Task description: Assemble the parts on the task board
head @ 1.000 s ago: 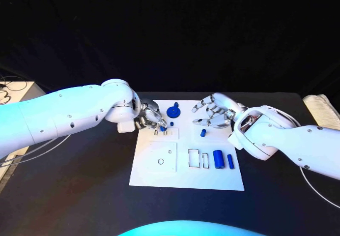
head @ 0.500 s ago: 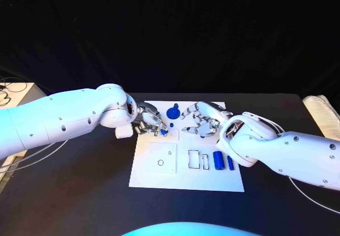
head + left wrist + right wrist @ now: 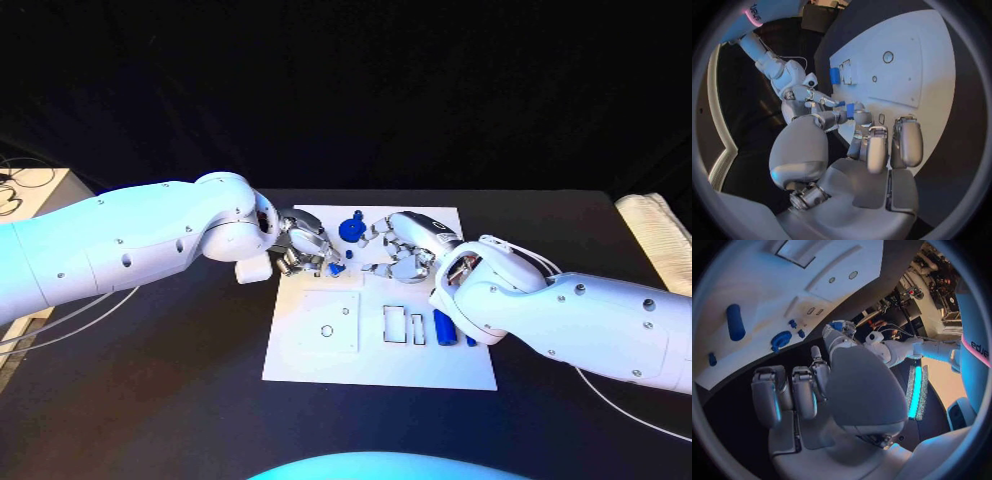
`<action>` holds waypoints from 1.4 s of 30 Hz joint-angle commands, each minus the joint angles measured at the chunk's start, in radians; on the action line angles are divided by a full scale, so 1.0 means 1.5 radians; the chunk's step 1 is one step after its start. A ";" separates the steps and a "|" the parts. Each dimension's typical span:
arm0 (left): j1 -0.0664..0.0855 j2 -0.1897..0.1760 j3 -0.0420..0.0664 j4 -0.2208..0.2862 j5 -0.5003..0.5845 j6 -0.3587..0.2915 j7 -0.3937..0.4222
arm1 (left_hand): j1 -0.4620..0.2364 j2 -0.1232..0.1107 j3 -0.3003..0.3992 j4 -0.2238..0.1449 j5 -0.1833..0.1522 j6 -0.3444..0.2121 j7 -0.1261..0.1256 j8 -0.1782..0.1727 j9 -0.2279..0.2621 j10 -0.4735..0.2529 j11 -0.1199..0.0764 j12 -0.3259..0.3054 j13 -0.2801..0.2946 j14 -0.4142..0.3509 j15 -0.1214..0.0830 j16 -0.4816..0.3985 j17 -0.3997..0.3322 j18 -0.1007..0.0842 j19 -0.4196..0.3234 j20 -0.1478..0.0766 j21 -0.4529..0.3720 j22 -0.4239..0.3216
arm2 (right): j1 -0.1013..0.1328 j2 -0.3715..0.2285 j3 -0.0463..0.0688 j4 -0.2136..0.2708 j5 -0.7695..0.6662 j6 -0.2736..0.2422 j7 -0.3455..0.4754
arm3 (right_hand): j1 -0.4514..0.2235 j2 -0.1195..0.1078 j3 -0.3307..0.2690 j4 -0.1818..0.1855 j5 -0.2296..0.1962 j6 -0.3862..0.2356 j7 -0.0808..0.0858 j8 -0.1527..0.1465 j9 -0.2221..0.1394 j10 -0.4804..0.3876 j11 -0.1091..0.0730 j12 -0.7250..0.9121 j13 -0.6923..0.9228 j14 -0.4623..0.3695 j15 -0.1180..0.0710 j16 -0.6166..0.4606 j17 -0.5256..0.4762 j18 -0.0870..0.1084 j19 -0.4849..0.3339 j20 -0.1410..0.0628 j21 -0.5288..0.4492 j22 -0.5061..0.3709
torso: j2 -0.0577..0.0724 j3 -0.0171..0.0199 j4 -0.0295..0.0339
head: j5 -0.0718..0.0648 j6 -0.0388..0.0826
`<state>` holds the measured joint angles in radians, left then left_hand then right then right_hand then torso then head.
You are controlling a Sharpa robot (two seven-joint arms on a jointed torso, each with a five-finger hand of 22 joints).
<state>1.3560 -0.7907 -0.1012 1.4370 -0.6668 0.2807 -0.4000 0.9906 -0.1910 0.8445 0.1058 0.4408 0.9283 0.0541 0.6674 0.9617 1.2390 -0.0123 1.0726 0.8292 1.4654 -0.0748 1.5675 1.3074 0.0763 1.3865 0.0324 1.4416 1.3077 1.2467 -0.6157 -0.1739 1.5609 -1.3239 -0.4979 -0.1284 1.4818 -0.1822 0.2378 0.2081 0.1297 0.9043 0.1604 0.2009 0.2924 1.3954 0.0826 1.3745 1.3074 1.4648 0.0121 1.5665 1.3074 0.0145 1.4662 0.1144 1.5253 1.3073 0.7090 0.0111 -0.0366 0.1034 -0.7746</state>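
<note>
On the task board (image 3: 378, 365), the left hand (image 3: 306, 247) pinches a small blue part (image 3: 335, 268) in its fingers; at 3 o'clock, the right hand (image 3: 400, 248) hovers, fingers curled, empty.

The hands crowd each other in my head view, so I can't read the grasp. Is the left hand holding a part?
Observer: Yes. In the left wrist view the left hand pinches a small blue part between thumb and a finger.
Operator: Is the right hand carrying anything?
Observer: No. In the right wrist view the right hand holds nothing, and its fingers are curled, beside the task board.
Operator: Is the right hand touching that part?
Observer: In the left wrist view it reaches close to the part; I cannot tell whether it touches.
</note>
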 commanded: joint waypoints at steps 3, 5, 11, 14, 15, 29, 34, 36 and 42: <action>0.000 0.006 0.000 -0.001 -0.004 -0.003 -0.009 | 0.001 -0.005 0.112 -0.109 0.015 0.012 -0.008 -0.001 0.001 0.013 -0.012 0.003 0.001 0.070 -0.005 0.002 0.176 -0.012 0.005 0.000 0.003 0.037 | -0.002 0.004 0.000 -0.005 -0.014 -0.005 -0.007 | -0.003 -0.006 0.003 0.001 -0.004 -0.003 0.003 -0.002 -0.001 -0.002 -0.002 -0.002 0.042 0.071 -0.004 0.003 0.176 -0.001 0.052 -0.003 -0.003 0.155 | 0.000 0.0006 0.0005 | 0.001 0.000; 0.000 0.010 0.000 -0.003 -0.014 0.000 -0.023 | 0.001 -0.005 0.112 -0.109 0.015 0.012 -0.008 -0.001 0.001 0.013 -0.012 0.003 0.000 0.070 -0.005 0.002 0.176 -0.012 0.005 0.000 0.002 0.036 | -0.003 0.004 0.000 -0.005 -0.014 -0.004 -0.008 | -0.003 -0.006 0.003 0.001 -0.004 -0.003 0.003 -0.002 -0.001 -0.002 -0.002 -0.002 0.042 0.071 -0.004 0.003 0.176 -0.001 0.052 -0.003 -0.003 0.155 | 0.000 0.0003 0.0006 | 0.000 0.000; 0.000 0.023 0.000 -0.019 -0.065 0.037 -0.056 | 0.001 -0.005 0.112 -0.109 0.015 0.012 -0.008 -0.002 0.001 0.012 -0.012 0.002 -0.001 0.070 -0.005 0.002 0.176 -0.011 0.004 -0.001 0.002 0.035 | -0.004 -0.006 -0.001 -0.003 -0.015 -0.015 -0.011 | -0.004 -0.005 0.006 0.001 -0.002 -0.003 0.003 -0.003 -0.001 -0.002 -0.001 -0.003 0.041 0.071 -0.003 0.003 0.175 -0.001 0.051 -0.002 -0.004 0.154 | 0.000 0.0013 -0.0006 | 0.004 -0.002; 0.001 0.029 0.000 -0.029 -0.092 0.059 -0.064 | 0.001 -0.005 0.112 -0.109 0.016 0.012 -0.008 -0.002 0.001 0.012 -0.012 0.001 -0.002 0.070 -0.005 0.002 0.176 -0.011 0.003 -0.001 0.001 0.034 | -0.004 -0.015 0.000 0.001 -0.015 -0.021 -0.011 | -0.004 -0.004 0.010 0.000 0.003 -0.003 0.004 -0.003 -0.002 -0.002 -0.001 -0.002 0.042 0.071 -0.003 0.003 0.175 -0.001 0.051 -0.002 -0.005 0.154 | 0.000 0.0006 -0.0014 | 0.004 -0.003; 0.001 0.032 0.000 -0.033 -0.100 0.070 -0.066 | 0.001 -0.005 0.112 -0.109 0.016 0.012 -0.008 -0.002 0.001 0.012 -0.012 0.001 -0.002 0.070 -0.005 0.002 0.176 -0.011 0.003 -0.001 0.001 0.034 | -0.004 -0.019 0.000 0.003 -0.014 -0.023 -0.011 | -0.004 -0.004 0.010 0.000 0.003 -0.003 0.004 -0.003 -0.002 -0.002 -0.001 -0.002 0.042 0.071 -0.003 0.003 0.175 -0.001 0.051 -0.002 -0.005 0.154 | 0.000 0.0005 -0.0019 | 0.005 -0.003; 0.030 0.093 0.000 -0.122 -0.145 0.216 -0.082 | 0.002 -0.004 0.111 -0.109 0.016 0.012 -0.008 -0.003 0.001 0.012 -0.012 0.000 -0.003 0.070 -0.005 0.002 0.176 -0.012 0.005 -0.001 0.002 0.036 | 0.010 -0.082 0.008 0.057 0.032 -0.060 0.025 | -0.002 -0.004 0.020 -0.003 0.014 -0.003 0.004 -0.003 -0.004 -0.002 -0.001 -0.003 0.041 0.070 -0.003 0.002 0.173 0.000 0.050 -0.002 -0.007 0.152 | 0.000 0.0018 -0.0031 | 0.006 -0.009; 0.040 0.114 -0.004 -0.146 -0.146 0.248 -0.086 | 0.003 -0.004 0.111 -0.108 0.016 0.012 -0.008 -0.003 0.001 0.011 -0.012 -0.001 -0.005 0.070 -0.005 0.002 0.176 -0.012 0.004 -0.001 0.002 0.035 | 0.021 -0.094 0.010 0.065 0.042 -0.064 0.027 | -0.003 -0.005 0.021 -0.003 0.015 -0.003 0.005 -0.003 -0.004 -0.002 -0.001 -0.003 0.040 0.070 -0.003 0.002 0.173 0.000 0.049 -0.002 -0.007 0.152 | 0.000 0.0014 -0.0024 | 0.006 -0.012; 0.044 0.121 -0.008 -0.154 -0.146 0.263 -0.088 | 0.003 -0.004 0.111 -0.108 0.016 0.012 -0.008 -0.003 0.001 0.011 -0.012 -0.002 -0.006 0.070 -0.005 0.002 0.176 -0.012 0.004 -0.001 0.002 0.035 | 0.025 -0.099 0.011 0.067 0.045 -0.066 0.026 | -0.003 -0.005 0.021 -0.003 0.015 -0.003 0.005 -0.003 -0.004 -0.002 -0.001 -0.003 0.040 0.070 -0.003 0.002 0.173 0.000 0.049 -0.002 -0.007 0.152 | 0.000 0.0016 -0.0012 | 0.005 -0.012; 0.050 0.138 -0.015 -0.167 -0.166 0.276 -0.091 | 0.003 -0.003 0.110 -0.108 0.016 0.012 -0.007 -0.004 0.000 0.010 -0.012 -0.004 -0.008 0.070 -0.005 0.002 0.176 -0.011 0.003 -0.001 0.001 0.033 | 0.033 -0.107 0.013 0.069 0.052 -0.069 0.025 | -0.003 -0.005 0.021 -0.003 0.016 -0.003 0.005 -0.004 -0.004 -0.003 -0.001 -0.004 0.040 0.070 -0.003 0.002 0.173 0.000 0.050 -0.002 -0.006 0.153 | -0.001 0.0014 0.0013 | 0.005 -0.014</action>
<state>1.4284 -0.5885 -0.1237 1.1891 -0.8867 0.6381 -0.5284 0.9807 -0.1982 0.8445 0.1059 0.4608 0.9304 0.0558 0.6673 0.9618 1.2428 -0.0088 1.0714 0.8181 1.4649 -0.0749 1.5674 1.3074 0.0763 1.3864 0.0323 1.4415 1.3075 1.2952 -0.7756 -0.1550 1.6618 -1.2609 -0.5889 -0.1068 1.4781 -0.1859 0.2642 0.2041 0.1509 0.9008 0.1638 0.2008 0.2871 1.3956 0.0828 1.3745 1.3073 1.4647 0.0122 1.5665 1.3073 0.0145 1.4662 0.1145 1.5182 1.3077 0.7087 0.0134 -0.0371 0.1107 -0.7946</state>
